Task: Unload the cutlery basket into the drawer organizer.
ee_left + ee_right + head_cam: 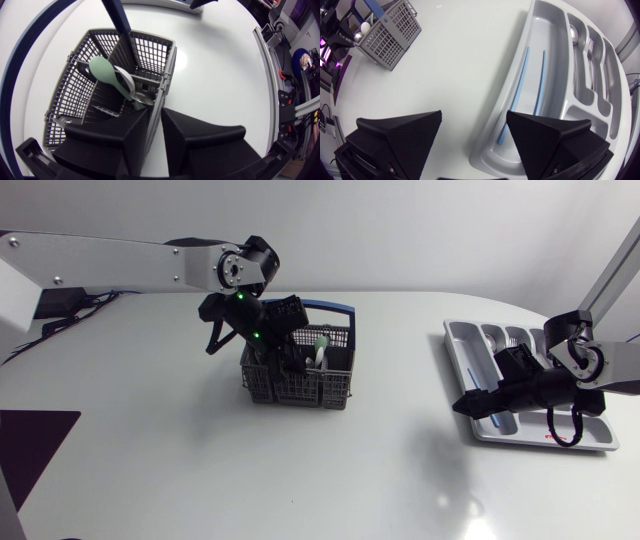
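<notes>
Left wrist view: my left gripper [155, 120] at cutlery basket [150, 55] wall, grip unclear; green utensil [107, 72], blue handle [116, 15] ahead. Right gripper [474, 113] spread wide above drawer organizer [555, 50] holding blue chopsticks [540, 80].

The left arm [120, 260] comes in from the left side and bends down at the wrist. The left gripper [275, 358] is lowered into the cutlery basket [335, 385], a grey mesh one with a blue handle [335, 307]. A pale green utensil [320, 343] stands inside it. Well apart, on the right side, the right gripper [472, 406] hangs over the left edge of the grey drawer organizer [458, 345]. A few pieces of cutlery [512, 335] lie in its far compartments.
</notes>
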Action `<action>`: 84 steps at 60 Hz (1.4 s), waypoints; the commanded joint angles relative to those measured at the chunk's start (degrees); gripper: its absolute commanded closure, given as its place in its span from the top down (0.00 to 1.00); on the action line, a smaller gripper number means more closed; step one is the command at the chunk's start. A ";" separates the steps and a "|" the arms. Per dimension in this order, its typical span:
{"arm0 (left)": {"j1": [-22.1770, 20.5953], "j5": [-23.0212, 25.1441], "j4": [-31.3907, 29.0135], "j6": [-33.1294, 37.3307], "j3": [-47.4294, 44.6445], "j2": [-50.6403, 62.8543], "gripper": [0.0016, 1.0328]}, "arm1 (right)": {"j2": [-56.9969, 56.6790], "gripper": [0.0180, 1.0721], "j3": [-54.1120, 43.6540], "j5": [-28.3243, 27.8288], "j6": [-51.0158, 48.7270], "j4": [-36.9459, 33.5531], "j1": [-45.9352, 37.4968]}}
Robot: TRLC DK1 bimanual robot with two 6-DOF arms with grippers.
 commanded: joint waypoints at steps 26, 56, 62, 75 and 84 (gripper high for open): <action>0.21 2.66 2.05 -17.96 -1.55 -2.09 0.24 | -0.82 0.88 -1.94 0.66 -0.61 1.38 0.63; -0.58 1.43 3.64 -35.89 -0.50 -1.47 0.24 | -1.35 0.88 -2.56 0.66 -0.44 1.55 0.71; -0.41 0.47 4.78 -38.70 -0.59 -1.47 0.24 | -1.35 0.88 -2.65 0.66 -0.53 1.55 0.71; -1.02 -2.70 6.01 -42.48 -0.85 -1.47 0.24 | -1.44 0.88 -3.00 0.66 -0.70 1.64 0.71; -1.72 -4.28 7.77 -43.80 -1.90 -1.47 0.24 | -1.70 0.88 -3.17 0.66 -0.79 1.64 0.71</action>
